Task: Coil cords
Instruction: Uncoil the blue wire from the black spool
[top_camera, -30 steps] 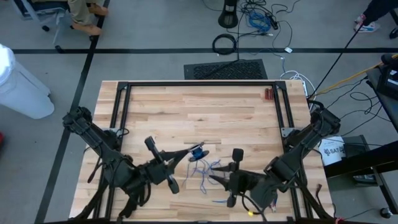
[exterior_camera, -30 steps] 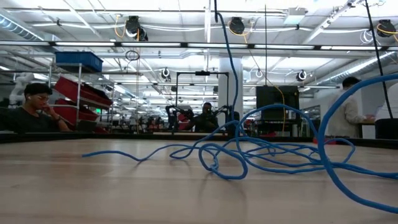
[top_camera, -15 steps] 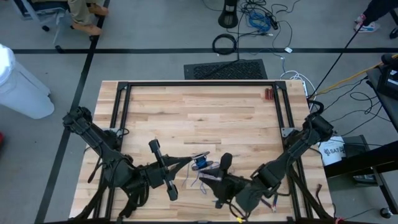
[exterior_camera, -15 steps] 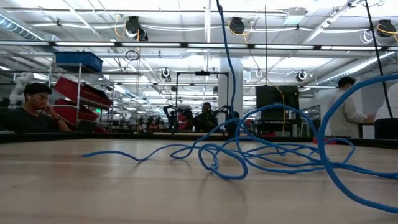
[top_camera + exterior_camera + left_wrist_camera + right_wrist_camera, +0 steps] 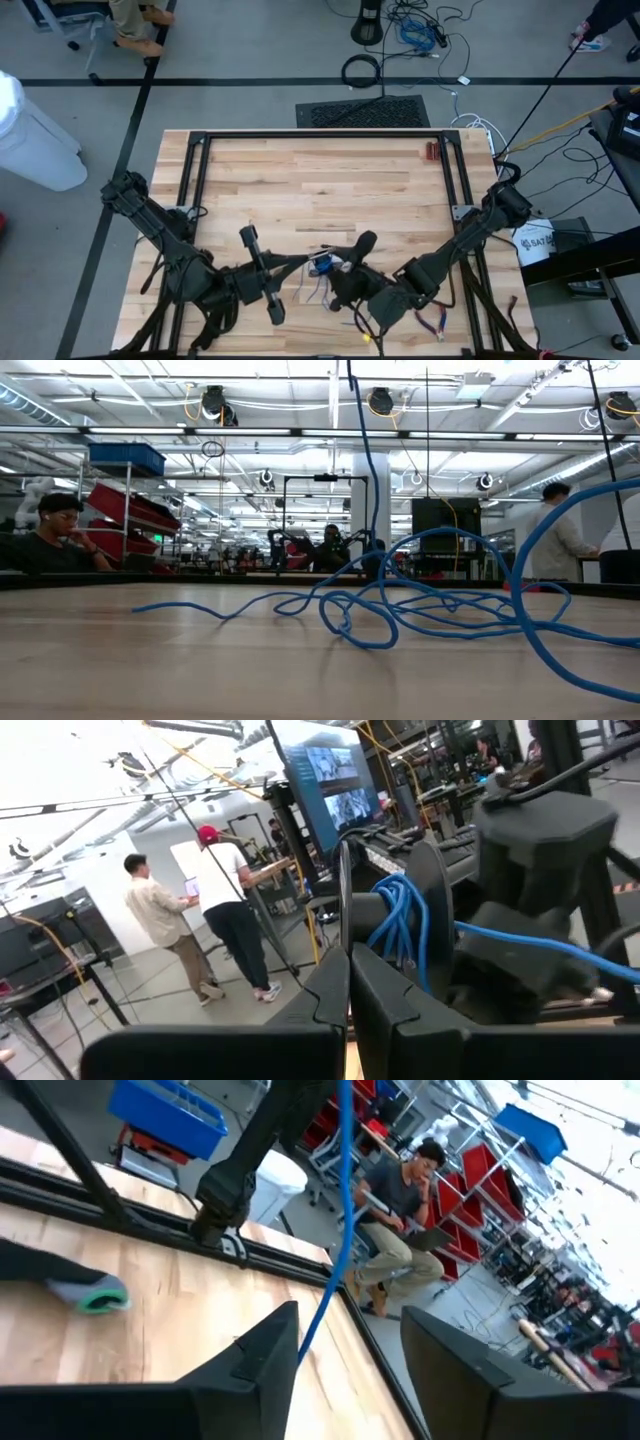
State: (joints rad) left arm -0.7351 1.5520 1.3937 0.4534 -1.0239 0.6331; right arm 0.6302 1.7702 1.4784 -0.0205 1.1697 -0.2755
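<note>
Holding the rim of a black spool in my left tool [image 5: 308,258], I have its two fingers [image 5: 330,995] pinched tight together, and a small blue bundle of loops sits just past their tips. That bundle hangs above the near middle of the worktop [image 5: 320,180]. More of the thin blue cord lies loose on the wood below it, in messy loops.

My right tool [image 5: 338,268] is just to the right of the bundle, almost touching it. Its two fingers [image 5: 260,1355] stand wide apart, and a strand of the cord runs up through the gap between them. It grips nothing.

I think the step now is to take a new hold on the loose strand and bring it around the bundle. To do this well, I should keep the left tool tight so the loops do not slip. The right tool should close on one strand only, near the bundle, and pull softly so no knot forms.

From above, I can see where both tools are, but the cord looks tiny. From worktop height, the tangle of loops [image 5: 400,610] shows well, but no tool shows. Only my left wrist view shows the neat loops [image 5: 400,925] up close. Only my right wrist view shows the wide gap.
</note>
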